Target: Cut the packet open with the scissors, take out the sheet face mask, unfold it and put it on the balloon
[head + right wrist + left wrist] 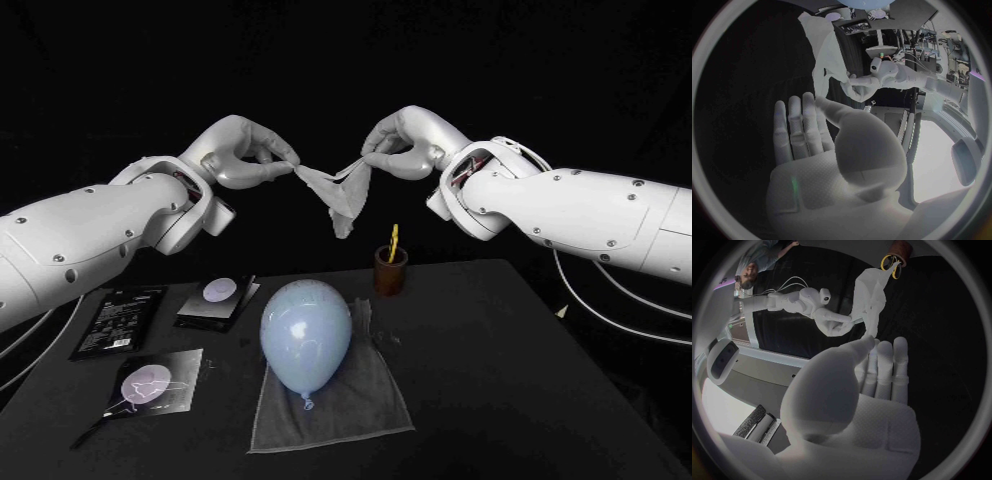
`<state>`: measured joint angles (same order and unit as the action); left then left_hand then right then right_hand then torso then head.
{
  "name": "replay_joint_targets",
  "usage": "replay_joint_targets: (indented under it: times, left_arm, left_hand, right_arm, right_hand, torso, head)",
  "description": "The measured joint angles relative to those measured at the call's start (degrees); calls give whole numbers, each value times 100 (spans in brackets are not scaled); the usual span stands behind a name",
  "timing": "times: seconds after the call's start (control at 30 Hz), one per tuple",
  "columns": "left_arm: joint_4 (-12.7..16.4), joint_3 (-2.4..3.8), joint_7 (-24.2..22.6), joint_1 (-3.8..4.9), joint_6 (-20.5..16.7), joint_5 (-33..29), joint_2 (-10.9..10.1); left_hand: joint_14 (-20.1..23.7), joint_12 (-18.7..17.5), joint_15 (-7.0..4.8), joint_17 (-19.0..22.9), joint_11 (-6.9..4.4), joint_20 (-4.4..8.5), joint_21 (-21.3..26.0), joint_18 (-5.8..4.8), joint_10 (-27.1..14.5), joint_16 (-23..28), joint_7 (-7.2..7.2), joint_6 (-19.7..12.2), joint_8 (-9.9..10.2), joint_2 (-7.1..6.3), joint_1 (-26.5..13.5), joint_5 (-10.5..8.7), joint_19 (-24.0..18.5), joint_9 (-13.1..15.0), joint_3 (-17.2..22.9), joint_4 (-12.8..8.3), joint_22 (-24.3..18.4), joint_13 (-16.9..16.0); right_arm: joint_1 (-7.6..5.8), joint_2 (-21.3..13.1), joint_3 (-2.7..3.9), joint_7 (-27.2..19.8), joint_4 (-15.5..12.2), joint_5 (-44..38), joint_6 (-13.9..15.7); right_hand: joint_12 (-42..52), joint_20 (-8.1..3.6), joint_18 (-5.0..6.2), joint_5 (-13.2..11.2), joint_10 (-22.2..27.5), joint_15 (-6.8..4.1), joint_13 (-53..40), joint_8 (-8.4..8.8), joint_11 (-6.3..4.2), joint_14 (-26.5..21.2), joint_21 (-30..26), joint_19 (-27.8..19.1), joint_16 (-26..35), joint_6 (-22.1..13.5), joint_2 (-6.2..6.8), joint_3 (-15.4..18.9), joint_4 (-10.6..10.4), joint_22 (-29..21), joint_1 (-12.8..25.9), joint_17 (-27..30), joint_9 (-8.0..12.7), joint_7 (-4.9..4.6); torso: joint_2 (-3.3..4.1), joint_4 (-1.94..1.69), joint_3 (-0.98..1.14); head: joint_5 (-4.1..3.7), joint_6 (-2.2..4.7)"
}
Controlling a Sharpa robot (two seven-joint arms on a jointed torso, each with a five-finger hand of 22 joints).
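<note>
The white sheet mask hangs crumpled in the air above the table's far side, stretched between my two hands. My left hand pinches its left corner and my right hand pinches its right corner. In the left wrist view the mask dangles past my left hand, with the right hand gripping it beyond. The right wrist view has the mask between my right hand and the left hand. The pale blue balloon lies on a grey cloth below.
A brown cup holding the yellow-handled scissors stands behind the balloon. Three dark packets lie at the table's left: one, another and a third near the front.
</note>
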<state>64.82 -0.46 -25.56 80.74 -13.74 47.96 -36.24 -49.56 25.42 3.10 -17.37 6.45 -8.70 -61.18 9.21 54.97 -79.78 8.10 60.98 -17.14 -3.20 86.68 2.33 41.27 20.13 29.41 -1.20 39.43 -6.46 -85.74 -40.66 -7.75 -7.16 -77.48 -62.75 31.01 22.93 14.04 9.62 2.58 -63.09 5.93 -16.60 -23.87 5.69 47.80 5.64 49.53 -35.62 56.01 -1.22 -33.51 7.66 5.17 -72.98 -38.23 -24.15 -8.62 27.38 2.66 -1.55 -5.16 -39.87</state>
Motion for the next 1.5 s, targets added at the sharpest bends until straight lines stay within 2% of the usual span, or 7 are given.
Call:
replay_joint_targets:
  times: [0.5,0.63,0.83,0.97,1.07,1.2,1.5]
  left_arm:
    - [-304,33,-38,28,-36,46,126]
    - [-249,120,-40,29,-40,53,134]
    - [-148,113,-36,38,-38,44,30]
    - [-78,38,-13,49,-37,24,-53]
    - [59,42,0,45,-36,19,-129]
    - [249,-63,37,57,-31,16,-242]
    - [883,-98,112,33,-31,-46,-687]
  left_hand:
    - [0,0,0,-4,0,0,-24,59,0,0,12,-28,-27,0,0,0,0,15,0,-32,14,-4]
    - [33,0,7,-4,21,0,-24,59,-21,0,51,-33,-27,0,0,0,0,29,0,-32,17,-3]
    - [41,0,-1,-4,21,22,-46,59,-21,0,72,-51,-27,-1,1,0,-21,52,1,-64,25,-9]
    - [41,0,-1,-4,21,21,-46,58,-21,0,72,-51,-59,0,0,0,-21,58,8,-71,31,-9]
    - [41,0,-1,-4,42,21,-63,57,-42,0,92,-72,-59,2,-2,0,-21,83,8,-71,31,-8]
    - [41,0,-1,-3,42,19,-67,55,-42,0,91,-72,-60,25,-25,0,-24,90,8,-72,38,-8]
    - [41,-30,-1,-2,41,5,-67,51,-41,0,110,-94,-59,32,-47,0,-37,91,7,-72,37,-8]
  right_arm:
    - [-19,199,39,-78,211,-5,53]
    - [-16,180,83,-113,140,-9,63]
    - [6,171,63,-145,200,23,75]
    - [25,195,-11,-162,268,92,71]
    - [85,154,-5,-171,184,142,70]
    - [138,94,-31,-178,119,238,56]
    - [267,-145,-14,-247,-267,473,4]
  right_hand:
    - [23,-20,9,-2,26,-21,-15,-1,-3,22,6,21,-14,-12,1,0,0,7,1,9,0,-10]
    - [23,-20,54,-3,35,-22,-18,-10,6,22,23,20,-23,-23,1,0,0,10,1,12,0,-7]
    - [47,-20,55,-4,35,-21,-27,-21,6,22,23,20,-23,-10,1,1,0,10,1,19,0,8]
    - [47,-20,54,-7,35,-21,-33,-24,6,22,23,20,-23,-11,1,1,0,17,1,30,0,9]
    - [68,-20,54,-8,35,-21,-35,-28,7,22,23,20,-23,-12,1,1,0,17,1,33,0,9]
    - [69,-20,53,-8,34,-21,-35,-30,7,21,23,20,-23,-20,1,1,0,17,1,39,0,17]
    - [68,-20,51,-17,52,-21,-42,-32,-11,21,23,20,-23,-23,2,1,0,21,2,42,0,18]
  torso:
    - [-1,-12,3]
    - [-9,-3,-1]
    - [-30,-3,-1]
    - [-47,-12,-1]
    - [-56,-13,-4]
    - [-79,-21,-1]
    - [-93,-29,3]
  head:
    - [63,27]
    - [112,2]
    - [115,-13]
    - [124,-36]
    - [127,-40]
    - [141,-44]
    - [140,-53]
